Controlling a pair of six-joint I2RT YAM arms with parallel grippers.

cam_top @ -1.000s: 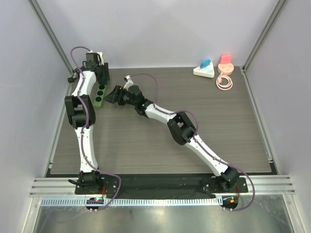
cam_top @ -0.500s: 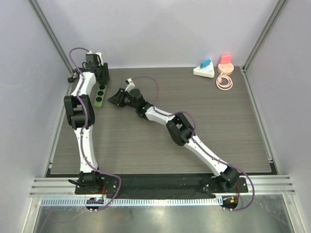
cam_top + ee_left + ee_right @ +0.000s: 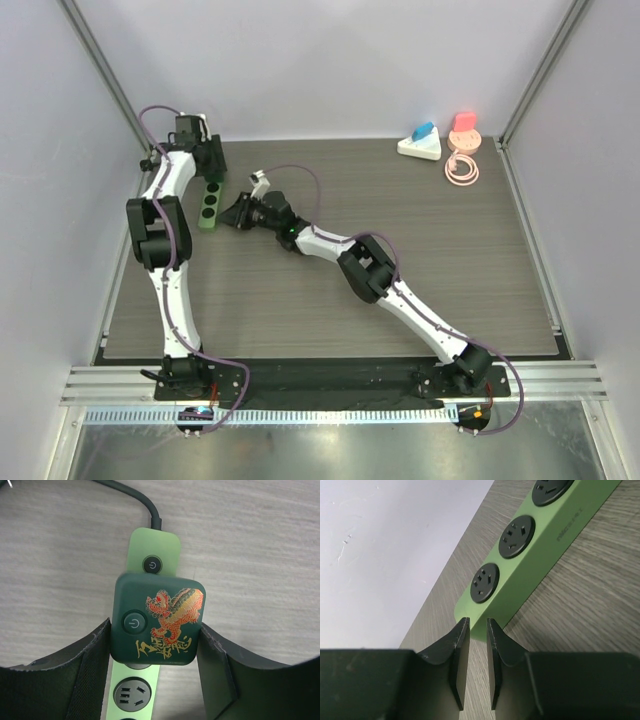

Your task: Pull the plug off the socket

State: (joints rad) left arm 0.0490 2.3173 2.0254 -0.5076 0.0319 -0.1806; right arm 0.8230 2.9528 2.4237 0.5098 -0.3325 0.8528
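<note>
A dark green plug (image 3: 159,620) with a red and gold dragon sits in the light green socket strip (image 3: 153,550). My left gripper (image 3: 155,630) is shut on the plug, one finger against each side. From above, the left gripper (image 3: 210,160) hides the plug over the far end of the strip (image 3: 208,205). My right gripper (image 3: 233,213) is low at the strip's near end. In the right wrist view its jaws (image 3: 477,622) are almost together, holding nothing, tips just short of the strip's corner (image 3: 540,555).
The strip's black cord (image 3: 145,502) runs off toward the back wall. At the back right stand a white adapter with a blue plug (image 3: 420,143), a pink block (image 3: 464,130) and a coiled pale cable (image 3: 461,168). The left wall is close to the strip.
My right gripper has slid toward the front at the strip's near end and its jaws have closed from wide to nearly together. The left gripper has kept its hold on the plug.
</note>
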